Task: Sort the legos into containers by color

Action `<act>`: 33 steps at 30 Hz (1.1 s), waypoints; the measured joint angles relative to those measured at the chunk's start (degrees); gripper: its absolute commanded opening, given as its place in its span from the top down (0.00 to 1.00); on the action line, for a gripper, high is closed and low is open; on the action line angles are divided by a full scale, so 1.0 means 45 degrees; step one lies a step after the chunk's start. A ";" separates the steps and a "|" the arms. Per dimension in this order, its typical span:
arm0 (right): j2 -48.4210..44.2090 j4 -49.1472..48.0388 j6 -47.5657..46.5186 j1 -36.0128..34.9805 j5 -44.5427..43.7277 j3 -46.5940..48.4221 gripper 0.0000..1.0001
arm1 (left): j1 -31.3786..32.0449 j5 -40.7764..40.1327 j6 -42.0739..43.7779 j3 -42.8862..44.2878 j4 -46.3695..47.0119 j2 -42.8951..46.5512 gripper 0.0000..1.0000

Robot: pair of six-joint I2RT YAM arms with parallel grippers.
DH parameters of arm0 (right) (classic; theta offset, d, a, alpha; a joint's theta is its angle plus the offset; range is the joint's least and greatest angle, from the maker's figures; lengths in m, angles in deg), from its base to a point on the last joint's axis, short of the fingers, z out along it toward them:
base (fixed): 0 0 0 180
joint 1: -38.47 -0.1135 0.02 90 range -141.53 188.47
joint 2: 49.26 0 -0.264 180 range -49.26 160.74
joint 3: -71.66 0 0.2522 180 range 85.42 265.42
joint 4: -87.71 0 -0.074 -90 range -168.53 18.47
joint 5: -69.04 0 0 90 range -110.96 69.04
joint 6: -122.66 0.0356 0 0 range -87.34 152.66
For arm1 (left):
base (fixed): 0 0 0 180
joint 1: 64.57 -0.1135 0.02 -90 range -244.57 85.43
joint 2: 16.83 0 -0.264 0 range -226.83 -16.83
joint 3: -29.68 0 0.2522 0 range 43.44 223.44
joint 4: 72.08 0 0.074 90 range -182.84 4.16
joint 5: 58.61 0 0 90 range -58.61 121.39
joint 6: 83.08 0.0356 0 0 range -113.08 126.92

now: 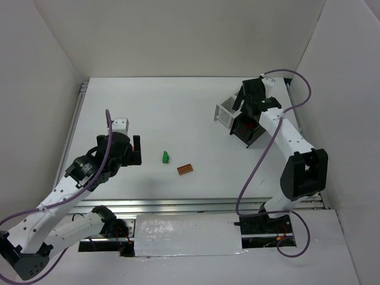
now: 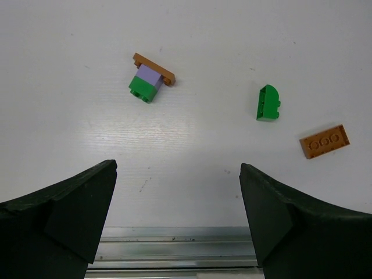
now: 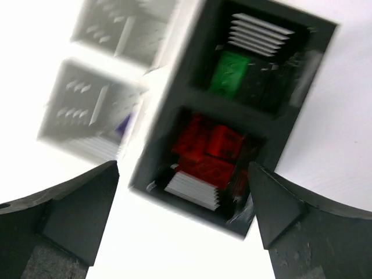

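Observation:
In the left wrist view a small stack of orange-brown, purple and green legos lies on the white table. A green lego and an orange-brown lego lie to its right. My left gripper hangs open above the table, short of all three. My right gripper is open and empty over the black container. Red legos fill the container's near compartment, and a green lego sits in the far one. This view is blurred.
A white container stands beside the black one, with something purple in it. An aluminium rail runs along the table's near edge. White walls enclose the table on three sides.

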 measured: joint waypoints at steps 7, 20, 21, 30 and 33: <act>-0.1642 -0.0471 -0.0194 -0.4425 0.0432 -0.0243 0.00 | -0.0437 -0.1554 -0.0588 -0.0005 -0.0151 0.0437 0.00; -0.2793 -0.2934 -0.1632 -0.6178 0.3891 -0.2516 0.00 | -0.0559 -0.2249 -0.1015 -0.0005 -0.0529 -0.0325 0.00; -0.2662 -0.2924 -0.1807 -0.6178 0.4012 -0.2516 0.00 | -0.0559 -0.2249 -0.1015 -0.0005 -0.0520 -0.0199 0.01; -0.2380 -0.2754 -0.2453 -0.6465 0.6455 -0.2307 0.00 | -0.0559 -0.2229 -0.1001 -0.0068 -0.0461 0.0087 0.01; -0.2283 -0.2657 -0.2521 -0.6902 0.6878 -0.2166 0.00 | -0.0559 -0.2229 -0.1001 -0.0141 -0.0379 0.0126 0.00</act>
